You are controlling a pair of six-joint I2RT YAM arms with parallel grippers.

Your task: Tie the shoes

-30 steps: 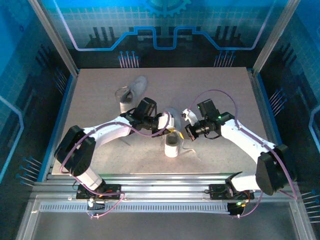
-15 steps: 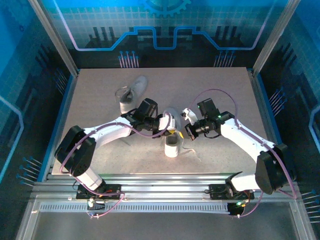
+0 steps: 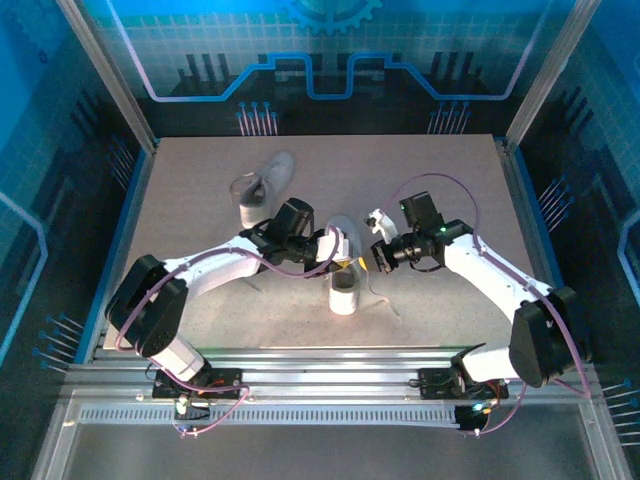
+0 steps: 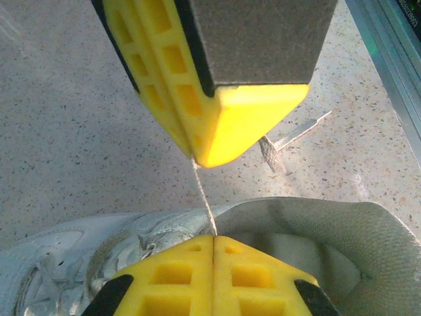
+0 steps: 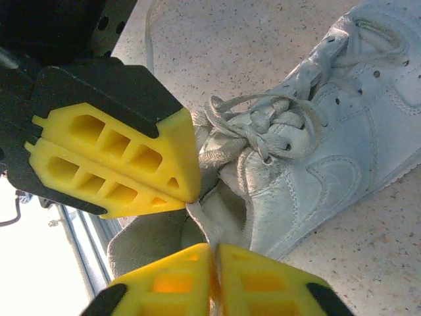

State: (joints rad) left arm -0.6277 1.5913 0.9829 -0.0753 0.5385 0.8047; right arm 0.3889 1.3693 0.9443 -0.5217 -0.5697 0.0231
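The far sneaker (image 3: 264, 184) lies toward the back left of the table (image 3: 430, 180), close beside the left arm; whether its laces are tied is too small to tell.

The left gripper (image 4: 214, 239) has its yellow fingers pressed flat together, pinching a thin lace (image 4: 204, 197) that runs taut up to the tip of the other gripper. It hovers over the collar of the near sneaker (image 3: 344, 292), which sits mid-table between the two arms with its heel toward their bases. A loose lace end (image 4: 289, 139) lies on the table just beside the shoe.

At the top eyelets there is a loose knot (image 5: 260, 128) with one loop standing out of it (more a slack tangle than a finished bow).

The right gripper (image 5: 213, 251) faces the left one tip to tip above the shoe's opening. Its fingers sit close together around the same strand, with only a thin seam between them.

This looks like the tightening step on the near shoe. Next, the right gripper needs to let go of the strand and close again. The risks are the lace slipping out of a pinch or the light sneaker dragging along.
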